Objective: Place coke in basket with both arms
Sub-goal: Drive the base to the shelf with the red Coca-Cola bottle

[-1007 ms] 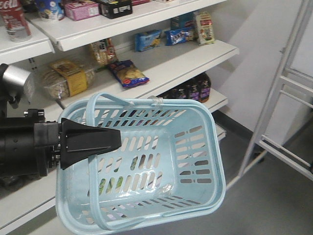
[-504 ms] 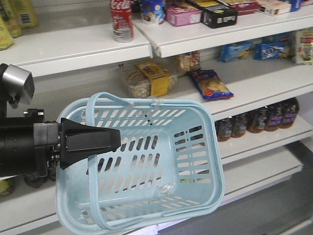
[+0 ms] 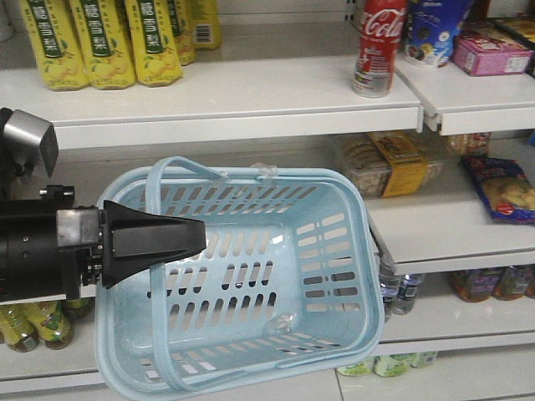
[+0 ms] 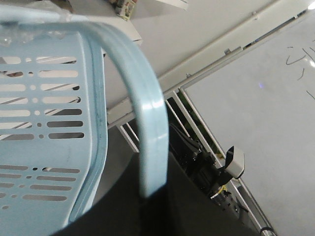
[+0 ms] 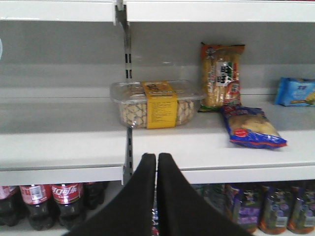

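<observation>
Pale-blue plastic hangs from your left gripper (image 3: 188, 240): it is clamped on one handle of the basket (image 3: 374, 276), which tilts its open mouth toward the camera. The coke (image 3: 380, 46) stands upright near the right end of the upper shelf (image 3: 234, 96), above the basket and well apart from it. Your right gripper (image 5: 156, 156) is closed on nothing. Reach without opening it and you will likely topple the can. A one-handle hold may also let the basket swing as the can lands.

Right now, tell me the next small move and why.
Probably open the right gripper: it is shut and empty, while the coke stands on a shelf and the left gripper holds the basket.
</observation>
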